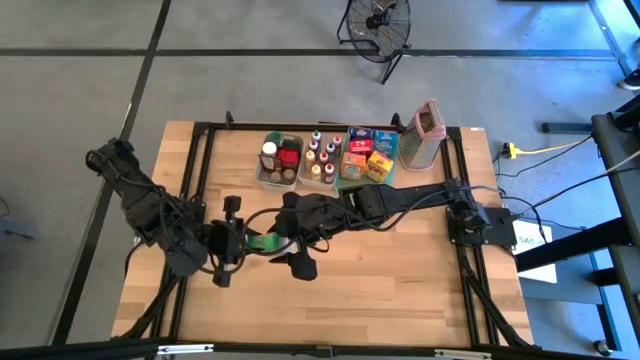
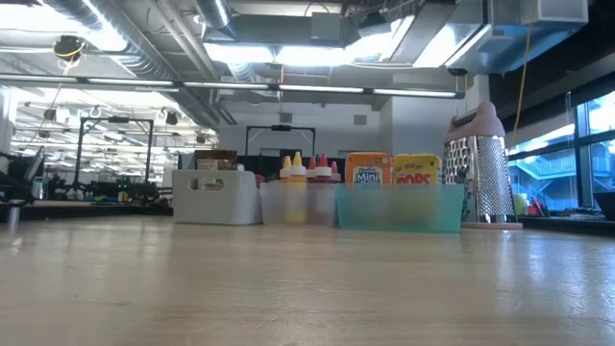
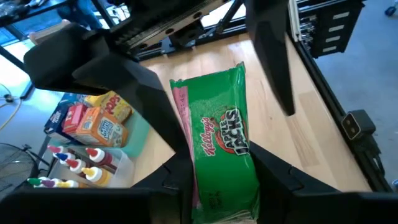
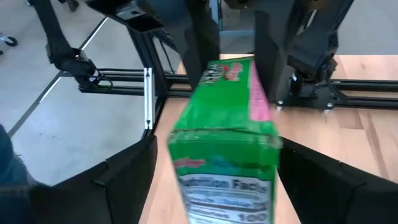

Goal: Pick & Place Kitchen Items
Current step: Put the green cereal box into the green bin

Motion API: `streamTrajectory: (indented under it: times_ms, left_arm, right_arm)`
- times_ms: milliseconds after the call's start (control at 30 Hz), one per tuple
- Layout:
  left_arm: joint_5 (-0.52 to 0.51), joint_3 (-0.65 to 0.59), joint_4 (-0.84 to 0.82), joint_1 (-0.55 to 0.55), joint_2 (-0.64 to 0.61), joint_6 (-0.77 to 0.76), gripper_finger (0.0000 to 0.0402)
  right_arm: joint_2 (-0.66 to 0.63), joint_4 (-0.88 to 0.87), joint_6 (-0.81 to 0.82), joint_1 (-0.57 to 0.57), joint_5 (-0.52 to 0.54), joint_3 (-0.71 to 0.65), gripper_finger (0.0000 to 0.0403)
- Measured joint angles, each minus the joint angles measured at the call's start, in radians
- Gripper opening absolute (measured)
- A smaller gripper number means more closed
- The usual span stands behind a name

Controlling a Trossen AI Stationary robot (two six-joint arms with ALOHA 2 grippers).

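Observation:
A green Apple Jacks cereal box [image 1: 262,241] [image 3: 217,137] [image 4: 224,143] with one pink side is held between both arms over the table's middle. My left gripper [image 1: 240,242] [image 3: 221,186] is shut on one end of it. My right gripper [image 1: 287,238] [image 4: 217,168] is open, with a finger on either side of the box's other end; I cannot tell whether they touch it. Neither the box nor the grippers show in the low view. The other kitchen items stand in the tubs along the far edge, the grater beside them. My left gripper pinches the box's end nearest the table's left edge [image 3: 214,186] between its two fingers, one on each narrow side. The fingers slant down from the table's left and lie along the box. The box is lifted clear and lies roughly level, printed face up.
At the far edge stand a pale tub of jars [image 1: 278,162] [image 2: 216,197], a clear tub of small bottles [image 1: 322,160] [image 2: 298,202], a green tray of food boxes [image 1: 365,160] [image 2: 399,207] and a metal grater [image 1: 425,135] [image 2: 485,173]. Black frame rails [image 1: 195,200] border the table.

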Motion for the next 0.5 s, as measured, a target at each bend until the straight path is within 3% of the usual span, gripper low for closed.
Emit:
streamTrajectory:
  times_ms: [300,500]
  left_arm:
    - [0.0,0.0,0.006,0.008,0.0,0.026,0.0111]
    - [-0.001,0.0,0.007,0.008,0.0,0.036,0.011]
  right_arm:
    - [0.011,0.001,-0.004,-0.014,-0.023,0.0,0.0317]
    - [0.01,0.0,-0.004,-0.024,-0.035,0.0,0.0286]
